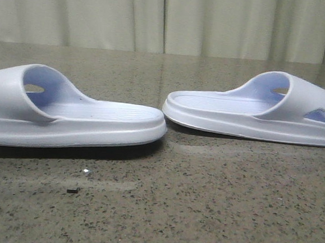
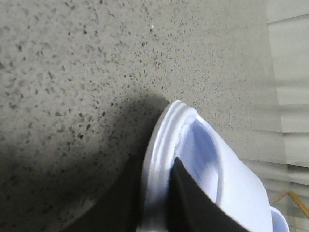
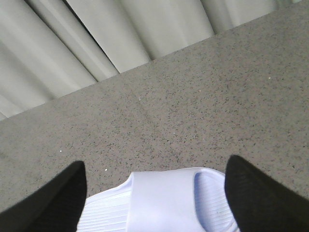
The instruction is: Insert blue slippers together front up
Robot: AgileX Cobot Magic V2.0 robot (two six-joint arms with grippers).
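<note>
Two pale blue slippers lie end to end on the speckled stone table (image 1: 200, 214). The left slipper (image 1: 72, 120) has its strap at the left and runs out of the front view there. The right slipper (image 1: 253, 114) has its strap at the right. No gripper shows in the front view. In the left wrist view my left gripper (image 2: 157, 186) is shut on the left slipper (image 2: 227, 183), with one dark finger (image 2: 198, 205) inside against the rim and the other outside it. My right gripper (image 3: 157, 166) hangs open above the right slipper (image 3: 159, 203), its fingers wide on either side of the strap.
A pale curtain (image 1: 170, 18) hangs behind the table's far edge. A small black fleck (image 1: 72, 191) and a white speck (image 1: 85, 172) lie on the table in front of the left slipper.
</note>
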